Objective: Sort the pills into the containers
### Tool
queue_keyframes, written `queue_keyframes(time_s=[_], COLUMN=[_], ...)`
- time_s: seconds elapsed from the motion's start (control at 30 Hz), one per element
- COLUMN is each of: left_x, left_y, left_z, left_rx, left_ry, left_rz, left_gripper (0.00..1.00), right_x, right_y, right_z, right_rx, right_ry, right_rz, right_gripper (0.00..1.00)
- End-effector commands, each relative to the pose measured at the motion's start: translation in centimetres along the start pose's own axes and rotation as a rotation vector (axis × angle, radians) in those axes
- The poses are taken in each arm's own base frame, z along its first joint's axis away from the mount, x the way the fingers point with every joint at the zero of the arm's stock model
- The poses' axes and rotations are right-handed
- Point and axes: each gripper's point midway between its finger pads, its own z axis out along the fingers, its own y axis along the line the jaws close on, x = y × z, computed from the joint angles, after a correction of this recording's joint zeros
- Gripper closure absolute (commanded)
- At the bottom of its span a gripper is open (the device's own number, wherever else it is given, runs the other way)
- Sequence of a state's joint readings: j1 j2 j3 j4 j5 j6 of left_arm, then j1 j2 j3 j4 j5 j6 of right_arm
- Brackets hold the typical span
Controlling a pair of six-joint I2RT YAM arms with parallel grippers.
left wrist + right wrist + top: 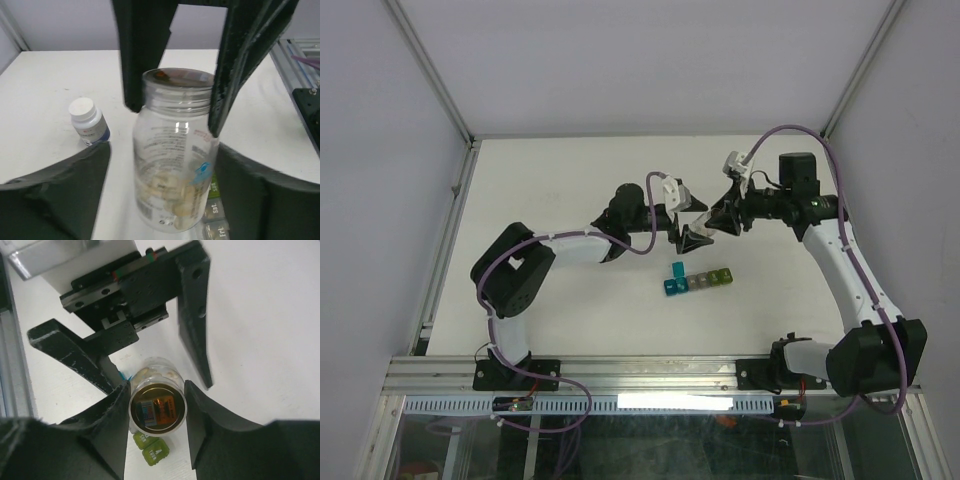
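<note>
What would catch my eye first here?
A clear bottle of pale pills is mid-scene, the right tool clamped on its top and the left tool flanking its lower body. Close by lie the containers, a bright strip with one lid raised, and a small white-capped bottle.

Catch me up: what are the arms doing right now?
Both arms meet above the table at the clear pill bottle. The right gripper is clamped on its top end. The left gripper flanks the lower body with its fingers open, clear of the glass, so it looks like a hand-over. The pills are inside the bottle. The container strip lies below, and a white-capped bottle stands nearby.
</note>
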State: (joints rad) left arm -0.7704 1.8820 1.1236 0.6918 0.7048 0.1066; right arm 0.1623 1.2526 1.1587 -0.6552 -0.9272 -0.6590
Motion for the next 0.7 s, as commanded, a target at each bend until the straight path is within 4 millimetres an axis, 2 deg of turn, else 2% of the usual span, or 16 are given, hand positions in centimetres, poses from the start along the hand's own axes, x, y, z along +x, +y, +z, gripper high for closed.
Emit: queue_keyframes(time_s=[0.0,0.13,0.23,0.3,0.43,0.47,0.53,0.6,0.67], left_x=[-5.5,-6.0,-6.4,-6.9,-7.7,-8.5,-9.1,-8.7,-7.4], left_y=[1.3,1.2,1.7,2.1,3.2,3.1,2.2,1.3,0.3], left_z=[-1.7,-3.2,-5.1,-6.7,-9.7,-10.5,-11.4,-12.0,-12.4], left_rx=[-0.071,-0.068,-0.069,-0.066,-0.1,-0.122,-0.14,-0.16,-0.199], left_ry=[-0.162,-0.179,-0.193,-0.215,-0.274,-0.314,-0.337,-0.318,-0.282], left_rz=[0.079,0.095,0.095,0.08,0.04,0.068,0.082,0.06,0.05], left_gripper=[0.03,0.01,0.01,0.01,0.01,0.01,0.01,0.01,0.01], right_x=[-1.5,-0.9,0.5,2.2,7.1,8.1,10.0,11.3,12.5], right_y=[0.7,-0.4,-1.9,-3.3,-6.7,-7.7,-9.8,-11.5,-12.7], right_z=[-1.2,-2.7,-4.2,-5.4,-7.5,-8.1,-9.6,-11.0,-12.0], right_rx=[0.0,0.059,0.154,0.236,0.452,0.522,0.664,0.772,0.829], right_ry=[-0.076,-0.095,-0.075,-0.042,0.084,0.115,0.179,0.22,0.232], right_rz=[0.036,0.063,0.091,0.12,0.198,0.218,0.232,0.233,0.254], right_gripper=[1.0,1.0,0.98,0.97,0.94,0.94,0.92,0.9,0.89])
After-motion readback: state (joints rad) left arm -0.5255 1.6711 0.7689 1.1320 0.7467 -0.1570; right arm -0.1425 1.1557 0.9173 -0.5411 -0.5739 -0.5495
